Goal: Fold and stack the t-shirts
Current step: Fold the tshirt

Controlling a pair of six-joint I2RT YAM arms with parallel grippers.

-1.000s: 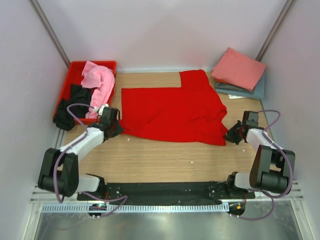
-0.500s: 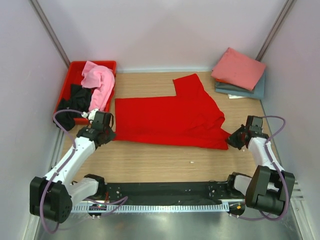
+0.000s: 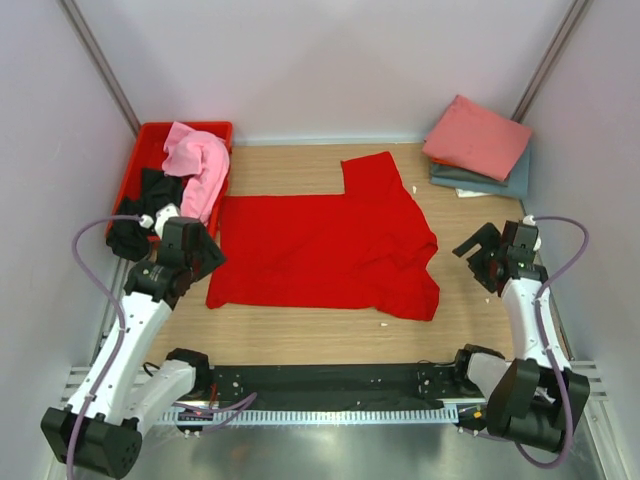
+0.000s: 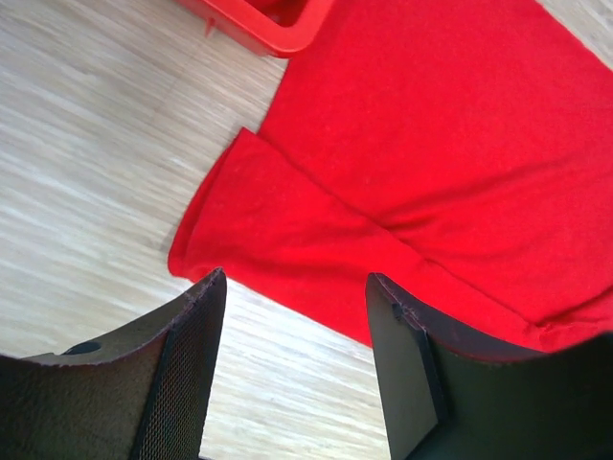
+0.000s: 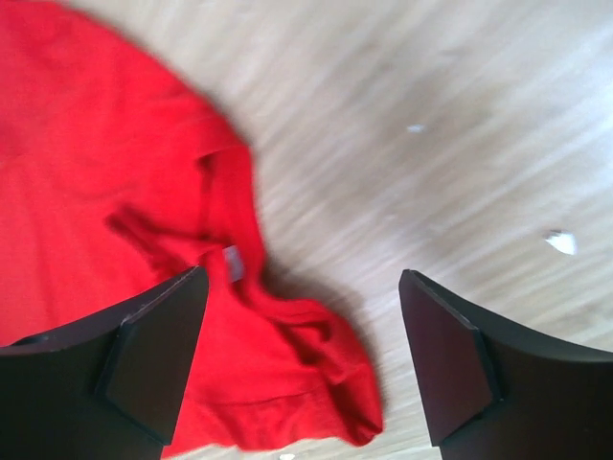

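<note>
A bright red t-shirt (image 3: pixel 325 245) lies spread on the wooden table, with one sleeve pointing to the back and its near right corner rumpled (image 5: pixel 316 383). My left gripper (image 3: pixel 210 257) hovers open just off the shirt's left edge (image 4: pixel 249 220), holding nothing. My right gripper (image 3: pixel 478 262) hangs open to the right of the shirt, also holding nothing. At the back right, a folded salmon pink t-shirt (image 3: pixel 477 135) rests on a folded grey-blue one (image 3: pixel 500 182). A light pink t-shirt (image 3: pixel 195 160) and a black t-shirt (image 3: pixel 140 215) lie bunched in the crate.
A rigid red plastic crate (image 3: pixel 150 140) stands at the back left, its corner (image 4: pixel 263 19) close to the shirt. Bare wood lies between the shirt and the arm bases. Small white scraps (image 5: pixel 560 241) dot the table. Walls close in on both sides.
Both grippers have opened and let go of the red shirt, then drawn back from it. The shirt has shifted left and towards the near edge and now lies flat.
</note>
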